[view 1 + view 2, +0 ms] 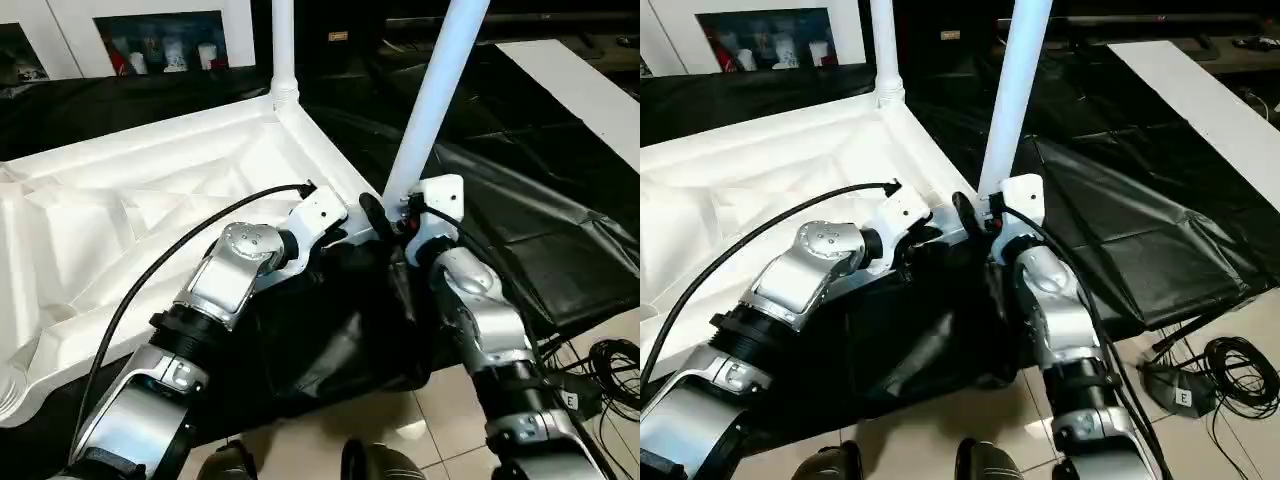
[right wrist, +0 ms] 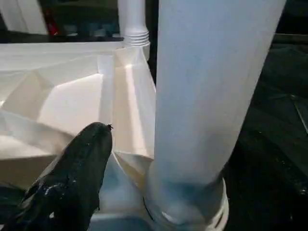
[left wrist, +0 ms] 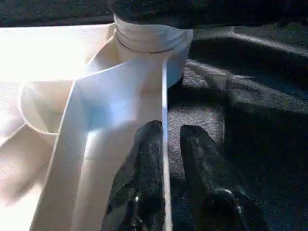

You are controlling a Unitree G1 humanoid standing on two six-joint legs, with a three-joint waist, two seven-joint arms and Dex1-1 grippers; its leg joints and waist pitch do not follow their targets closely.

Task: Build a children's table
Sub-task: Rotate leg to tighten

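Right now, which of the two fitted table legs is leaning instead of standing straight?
The near leg, beside the right gripper: it tilts to the right out of its corner socket. The far leg, at the back corner of the table top, stands upright.

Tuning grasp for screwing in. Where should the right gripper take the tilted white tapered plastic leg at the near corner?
Probably low on the tilted white tapered plastic leg, just above the corner socket of the white ribbed tabletop, coming from the robot's own side. The round shaft is thickest there and leans away, so open jaws of the right gripper could straddle it.
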